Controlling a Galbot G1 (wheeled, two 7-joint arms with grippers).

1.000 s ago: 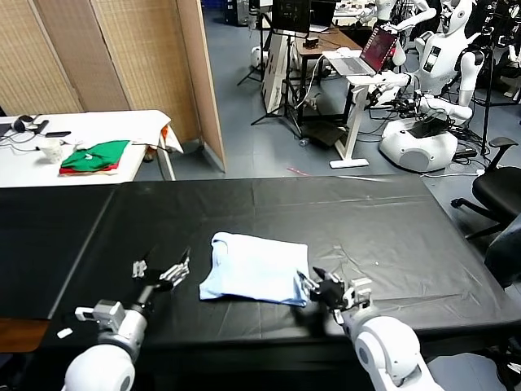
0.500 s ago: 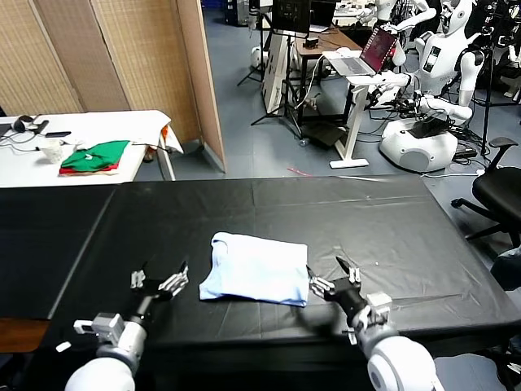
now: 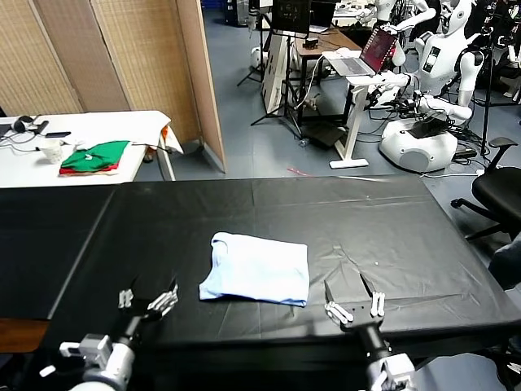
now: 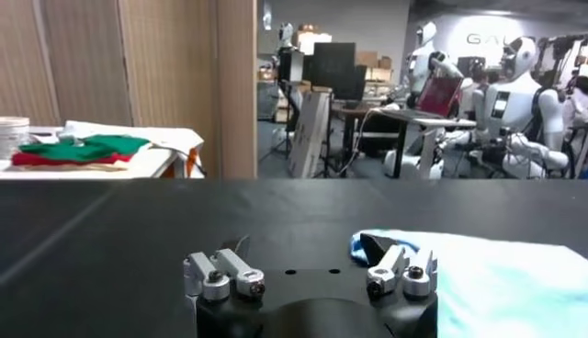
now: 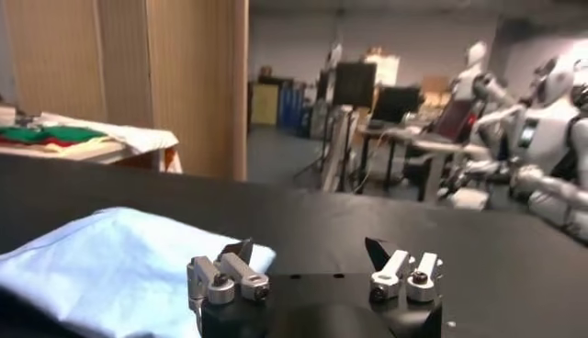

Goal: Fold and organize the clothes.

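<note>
The left gripper (image 3: 148, 300) hangs low over the near left edge of the black-covered table (image 3: 391, 220), its 2 fingers spread wide and holding nothing; in the left wrist view its tips (image 4: 310, 268) frame black cloth and the shirt's edge. Just to its right lies the pale sky-blue cotton T-shirt (image 3: 256, 268), already folded into a compact rectangle near the middle of the table's front half, apart from both grippers. Farther right, the right gripper (image 3: 352, 296) sits at the near edge beside the shirt's right corner, fingers equally wide and empty (image 5: 314, 264).

Judging by this, the fold looks finished and the arms appear to be clearing away. To do that well, both should move straight off the cloth and stay above it, so that no fingertip snags a hem and drags the bundle open.

The shirt is thin and soft, with rounded, slightly puffed folded edges and faint creases; it would slide easily. The table covering is smooth, dark and slightly glossy, wrinkled near the right gripper.
</note>
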